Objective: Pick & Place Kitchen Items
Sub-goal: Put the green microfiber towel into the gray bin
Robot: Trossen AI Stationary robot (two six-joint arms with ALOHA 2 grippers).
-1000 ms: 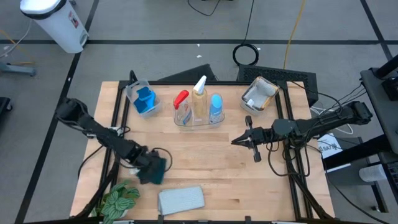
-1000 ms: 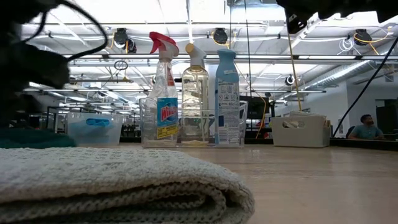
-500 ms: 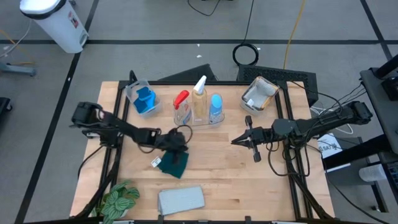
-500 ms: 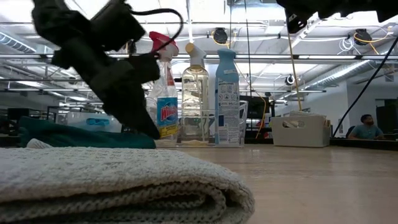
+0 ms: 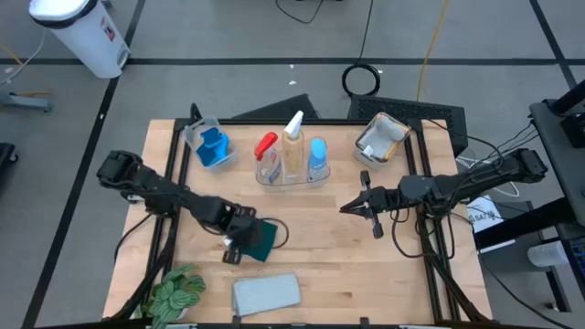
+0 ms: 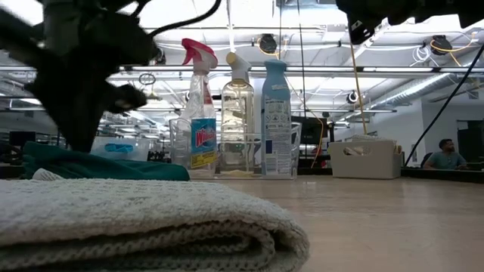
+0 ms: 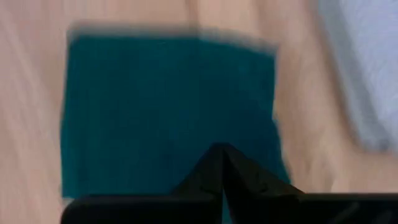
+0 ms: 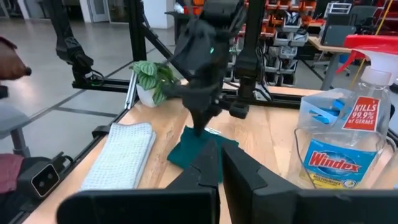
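Note:
A teal cloth (image 5: 263, 239) (image 7: 155, 106) lies spread flat on the table's near middle. My left gripper (image 5: 240, 236) (image 7: 221, 152) is shut and points down at the cloth's left edge (image 8: 194, 132). A folded grey towel (image 5: 265, 292) lies flat by the near edge. Three bottles (image 5: 292, 155), red-trigger, white-trigger and blue-capped, stand upright in a clear tub. A blue sponge (image 5: 213, 146) sits in another clear tub. My right gripper (image 5: 352, 206) waits shut above the table's right half, pointing left, with nothing in it. My left gripper comes from above with shut fingers (image 8: 200, 124) pointing down at the teal cloth's left edge. I cannot tell whether the tips touch the cloth. The cloth lies flat on the table, not lifted.
A green leafy plant (image 5: 174, 294) stands at the near left corner. A grey tub (image 5: 382, 139) sits at the far right. Bare wood (image 5: 347, 265) lies between the cloth and my right gripper. A person (image 6: 445, 155) sits far behind the table.
My left gripper carried the bunched teal cloth from beside the plant toward the table's middle, where the cloth came to lie spread out. The gripper then came back toward the near left, to the cloth's left edge, and rolled its wrist. The cloth has since stayed in place.

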